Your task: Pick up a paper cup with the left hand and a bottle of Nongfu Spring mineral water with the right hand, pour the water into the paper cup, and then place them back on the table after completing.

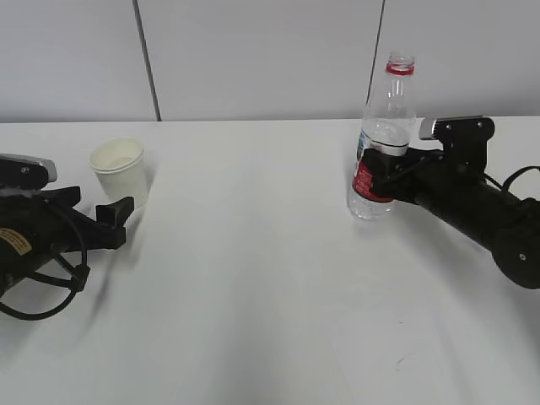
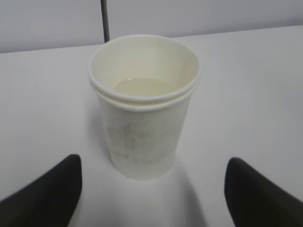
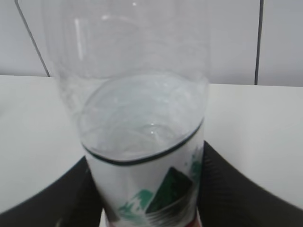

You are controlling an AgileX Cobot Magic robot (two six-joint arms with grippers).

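— Nearest the camera, what is the left hand [image 1: 114, 221], the black two-finger gripper with the yellow sticker, doing?

— Its fingers stand apart, just short of the white paper cup [image 1: 119, 171], touching nothing. The cup stands upright on the plain white table [image 1: 253, 278], some clear liquid in it.

— And to the right of the cup?

— Well apart, the right hand [image 1: 377, 173] is clamped around the clear, uncapped, red-labelled plastic water bottle [image 1: 381, 139]. The bottle looks set on the table, though I can't be sure.
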